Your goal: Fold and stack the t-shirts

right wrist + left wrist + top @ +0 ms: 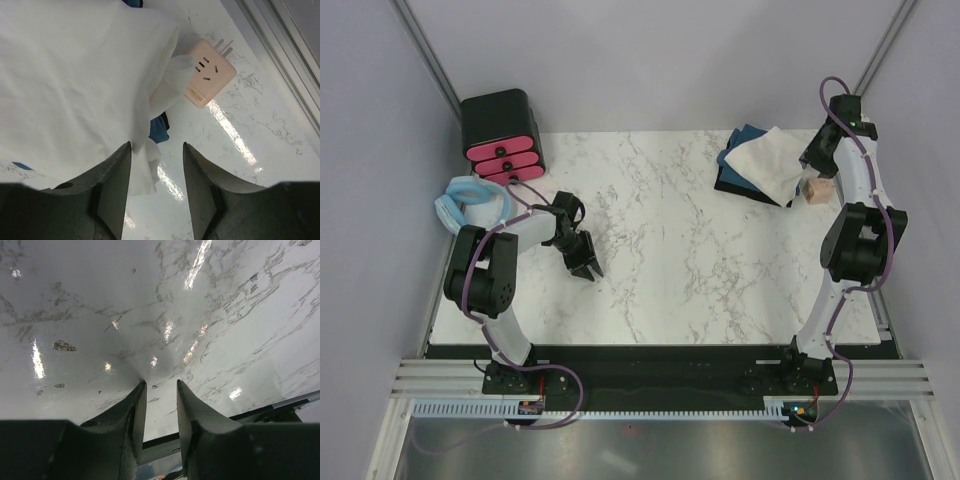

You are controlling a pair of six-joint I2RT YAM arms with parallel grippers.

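The cream-white t-shirt [767, 158] lies folded on top of the dark teal-blue t-shirt [737, 183] at the back right of the marble table [660, 260]. In the right wrist view the white shirt [75, 75] fills the upper left, and a bit of the teal shirt [158, 131] peeks out beneath its edge. My right gripper [156, 145] is open at that edge, with its fingers well above the white cloth. It hangs at the stack's right side [808, 168]. My left gripper [583, 262] stands open over bare table [161, 382], holding nothing.
A pink plug adapter [207, 80] lies just right of the shirts [818, 190]. A black box with pink drawers [502, 135] stands at the back left corner, with a pale blue padded ring [470, 198] beside it. The table's right edge runs close by the right arm.
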